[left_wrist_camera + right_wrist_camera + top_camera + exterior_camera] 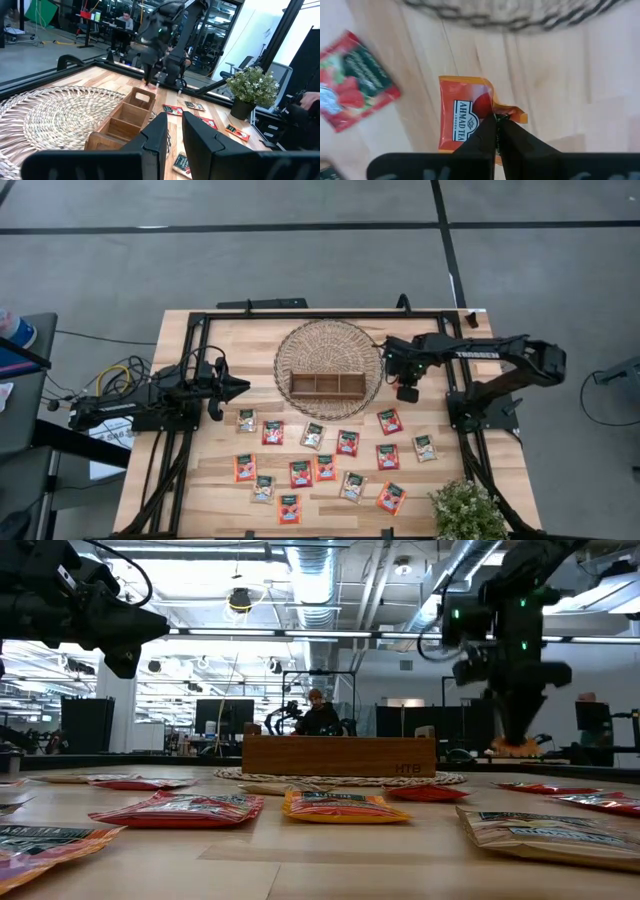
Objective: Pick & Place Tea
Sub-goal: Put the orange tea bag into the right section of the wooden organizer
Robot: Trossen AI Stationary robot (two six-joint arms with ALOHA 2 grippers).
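Several small tea sachets, red [388,421], orange [245,467] and pale with green tops [312,435], lie flat on the near half of the wooden table. A round wicker basket [300,345] sits at the far middle, and a brown three-compartment tray [328,384] rests in it. My right gripper [407,391] [515,738] stands just right of the basket's rim, shut on an orange sachet [465,112]. My left gripper [240,387] [175,140] waits left of the basket, raised above the table, its fingers a narrow gap apart and touching nothing. My right gripper pinches the orange sachet between its two fingers at one edge near a corner [504,111], where the foil is crumpled. The fingers come from above, pointing down. The sachet [515,748] hangs just below the fingertips, a little clear of the table.
A potted plant [465,508] stands at the near right corner. A black frame [320,314] runs round the table's edges. Bare wood lies between the basket and the rows of sachets. People and desks show in the room beyond.
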